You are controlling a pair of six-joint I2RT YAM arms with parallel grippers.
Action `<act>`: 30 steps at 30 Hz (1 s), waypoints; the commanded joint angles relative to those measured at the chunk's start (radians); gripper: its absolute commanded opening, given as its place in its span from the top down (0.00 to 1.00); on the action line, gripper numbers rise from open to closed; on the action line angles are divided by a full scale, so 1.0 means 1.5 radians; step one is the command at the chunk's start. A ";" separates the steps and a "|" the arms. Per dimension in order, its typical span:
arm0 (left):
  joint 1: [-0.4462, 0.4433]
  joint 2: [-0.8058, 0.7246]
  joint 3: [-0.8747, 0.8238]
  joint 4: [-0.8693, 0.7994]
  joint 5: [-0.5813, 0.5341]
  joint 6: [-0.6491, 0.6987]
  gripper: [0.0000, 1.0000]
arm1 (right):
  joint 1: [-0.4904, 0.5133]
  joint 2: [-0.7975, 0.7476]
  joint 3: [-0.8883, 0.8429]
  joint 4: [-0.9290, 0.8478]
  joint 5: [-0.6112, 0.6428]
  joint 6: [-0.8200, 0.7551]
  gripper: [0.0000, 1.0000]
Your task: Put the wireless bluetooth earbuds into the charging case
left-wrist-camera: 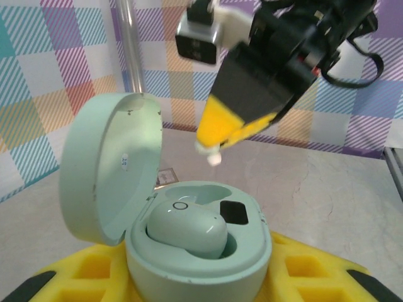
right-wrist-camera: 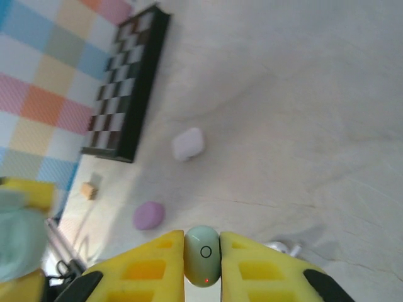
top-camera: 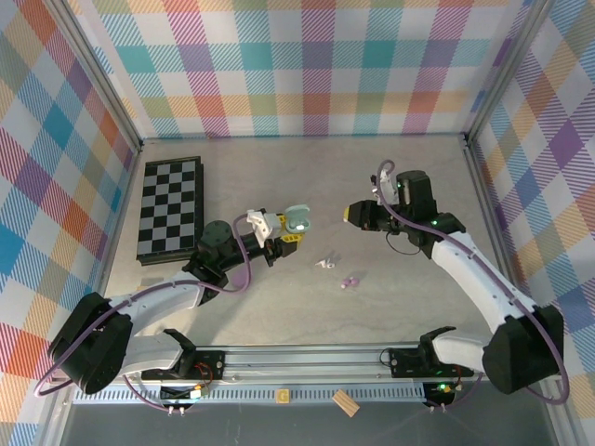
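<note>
Our right hand pinched the light, slippery mint earbud across its rounded sides; our left hand clasped the open, hard-shelled charging case.

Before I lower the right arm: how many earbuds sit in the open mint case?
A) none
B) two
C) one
C: one mint earbud sits in the case, the other socket is bare, and the right gripper grips the second earbud.
</note>
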 commanded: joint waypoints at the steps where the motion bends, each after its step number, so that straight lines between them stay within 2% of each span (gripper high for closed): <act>1: 0.009 0.006 0.026 0.035 0.037 -0.018 0.63 | 0.017 -0.022 0.035 -0.039 -0.085 -0.048 0.82; 10: 0.008 0.014 0.045 0.014 0.064 -0.019 0.64 | 0.098 -0.010 0.103 -0.042 -0.113 -0.102 0.82; 30: 0.006 0.005 0.050 0.006 0.084 -0.027 0.64 | 0.157 0.057 0.153 -0.052 -0.088 -0.158 0.82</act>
